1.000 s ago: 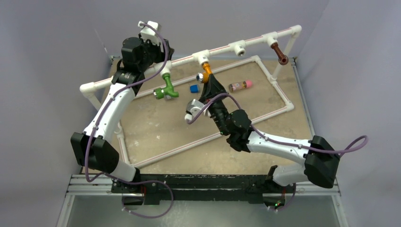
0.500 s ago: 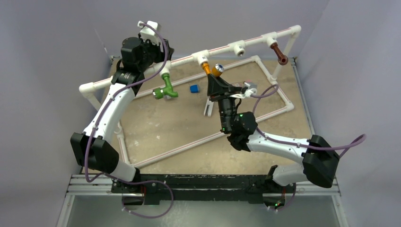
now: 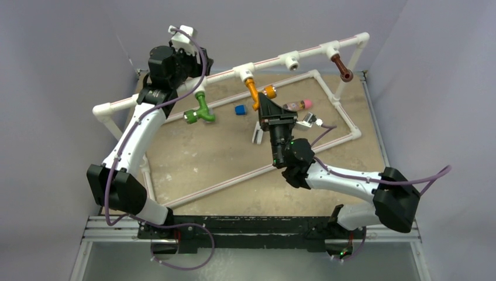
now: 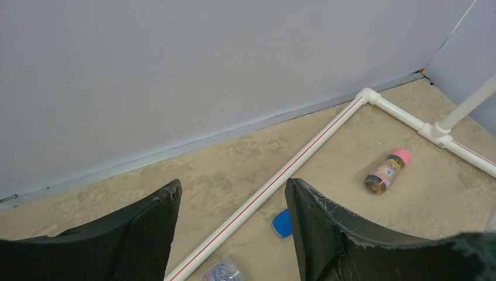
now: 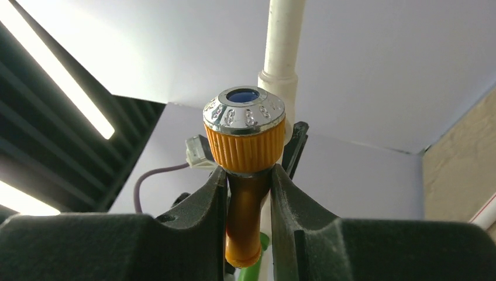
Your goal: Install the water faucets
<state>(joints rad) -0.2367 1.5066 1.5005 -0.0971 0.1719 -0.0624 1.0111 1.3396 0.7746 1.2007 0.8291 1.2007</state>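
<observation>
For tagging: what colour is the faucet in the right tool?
The faucet is orange with a silver cap; clearest in the right wrist view.

Robotics laboratory test cell. Indicators: left arm (image 3: 137, 137) and right arm (image 3: 345, 178) bolted to an aluminium rail (image 3: 99, 231) at the bench (image 3: 205, 158) edge; plain partition walls (image 3: 58, 58); white pipe frame (image 3: 269, 62) fixture; ceiling strip lights (image 5: 52, 70).

Far side: pipe rail (image 3: 313, 52), orange faucet (image 3: 252, 89)

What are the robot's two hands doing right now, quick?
Left gripper: open, holding nothing.
Right gripper: closed on the orange faucet.
</observation>
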